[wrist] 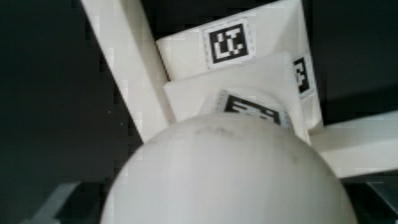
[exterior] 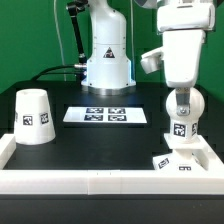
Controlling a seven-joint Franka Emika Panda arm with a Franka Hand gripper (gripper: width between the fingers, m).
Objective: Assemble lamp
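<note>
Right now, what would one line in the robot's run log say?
gripper: shut on bulb | bulb: held over base | shade: standing apart, exterior view's left

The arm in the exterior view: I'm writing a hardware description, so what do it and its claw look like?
The arm is glossy white with rounded shells, a black joint up top, a small triangular mark on its base and a thin dark cable beside it. The claw has a boxy white body.
</note>
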